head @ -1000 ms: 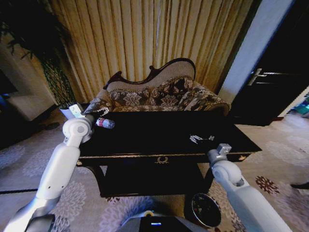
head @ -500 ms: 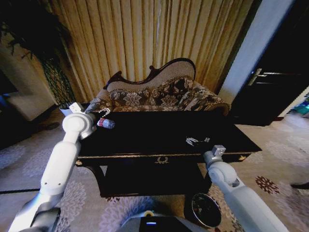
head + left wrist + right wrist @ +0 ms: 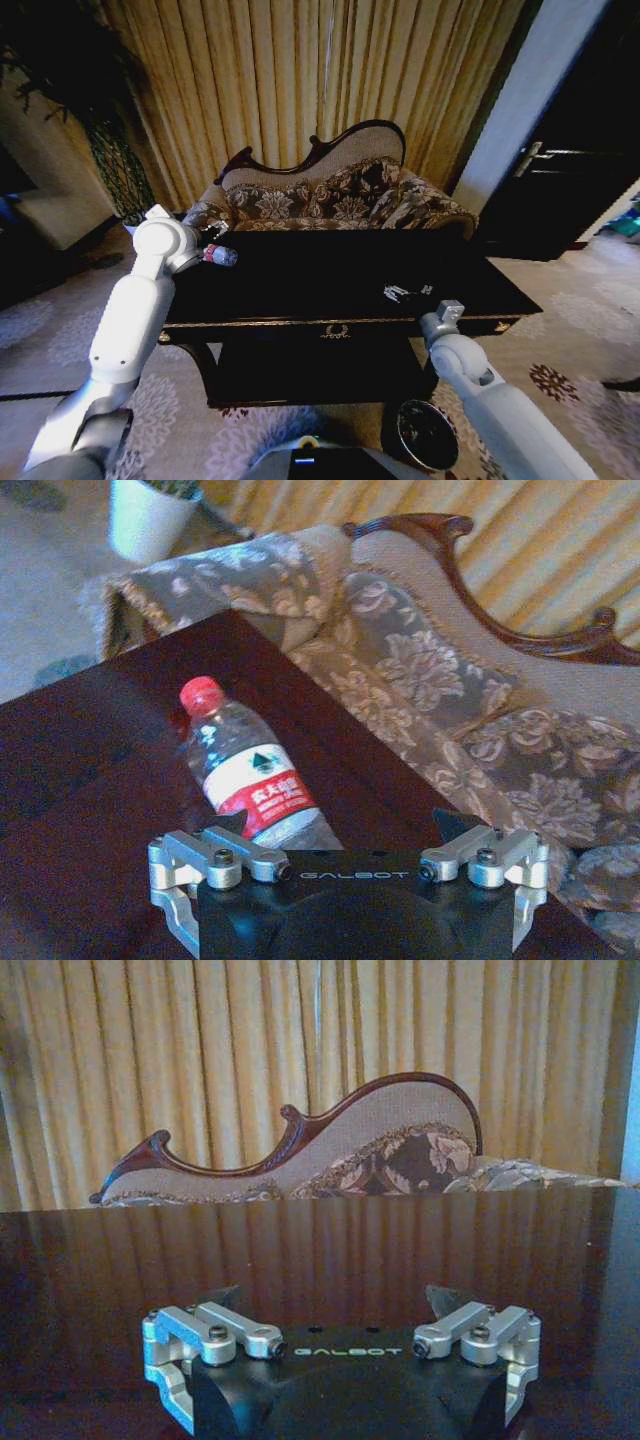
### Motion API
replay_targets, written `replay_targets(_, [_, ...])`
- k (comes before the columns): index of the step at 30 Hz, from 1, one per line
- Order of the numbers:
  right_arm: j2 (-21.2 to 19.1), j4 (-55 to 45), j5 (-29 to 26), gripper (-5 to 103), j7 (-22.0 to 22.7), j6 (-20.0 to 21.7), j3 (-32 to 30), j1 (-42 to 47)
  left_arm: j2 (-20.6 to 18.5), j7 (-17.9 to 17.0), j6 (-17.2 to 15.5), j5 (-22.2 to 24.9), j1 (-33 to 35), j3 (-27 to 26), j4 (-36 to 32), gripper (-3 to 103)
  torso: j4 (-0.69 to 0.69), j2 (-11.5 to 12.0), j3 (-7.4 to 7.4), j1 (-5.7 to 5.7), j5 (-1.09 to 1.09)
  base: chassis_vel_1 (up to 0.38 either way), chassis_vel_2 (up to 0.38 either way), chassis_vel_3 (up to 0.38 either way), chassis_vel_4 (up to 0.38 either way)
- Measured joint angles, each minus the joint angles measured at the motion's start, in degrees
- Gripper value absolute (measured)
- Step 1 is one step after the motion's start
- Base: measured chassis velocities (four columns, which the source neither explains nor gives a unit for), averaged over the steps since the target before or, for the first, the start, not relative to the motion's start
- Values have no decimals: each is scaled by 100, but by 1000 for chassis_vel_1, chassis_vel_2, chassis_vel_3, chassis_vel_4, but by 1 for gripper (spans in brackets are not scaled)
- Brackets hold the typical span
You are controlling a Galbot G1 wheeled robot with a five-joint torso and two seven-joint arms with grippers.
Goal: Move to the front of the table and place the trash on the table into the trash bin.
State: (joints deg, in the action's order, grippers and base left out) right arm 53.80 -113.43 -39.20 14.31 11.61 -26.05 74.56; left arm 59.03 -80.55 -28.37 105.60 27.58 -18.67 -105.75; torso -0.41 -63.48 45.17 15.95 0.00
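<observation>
The trash I can make out is a clear plastic bottle (image 3: pixel 221 256) (image 3: pixel 245 780) with a red cap and red-white label. It lies on its side at the left end of the dark table (image 3: pixel 320 270). My left gripper (image 3: pixel 212 233) (image 3: pixel 342 827) hovers open right over it, and the bottle's base lies below the fingers. My right gripper (image 3: pixel 411 292) (image 3: pixel 335 1305) is open and low over the table's front right, with nothing between its fingers. The round trash bin (image 3: pixel 427 432) stands on the carpet below the table's right front corner.
A floral sofa (image 3: pixel 330 200) stands close behind the table, with curtains behind it. A white plant pot (image 3: pixel 150 515) sits on the floor beyond the table's left end. A dark door (image 3: pixel 560 170) is at the right.
My left arm has lowered slightly and turned, with its gripper staying over the bottle. My right gripper has shifted a little left along the table's front. The bottle has not moved.
</observation>
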Motion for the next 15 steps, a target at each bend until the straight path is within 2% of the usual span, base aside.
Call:
replay_targets(2, [7, 5, -2, 100, -1, -3, 17, -14, 15, -181, 122, 40, -78, 47, 85, 100, -1, 0, 0, 0, 0, 0, 0, 0, 0])
replay_targets(8, [-17, -33, -98, 100, -1, -79, 7, -125, -66, -142, 84, 42, -1, 16, -21, 100, 1, 0, 0, 0, 0, 0, 0, 0, 0])
replay_targets(15, [-222, -224, -385, 100, 15, -95, -104, -246, -113, -102, 43, 15, 171, -93, -52, 100, 0, 0, 0, 0, 0, 0, 0, 0, 0])
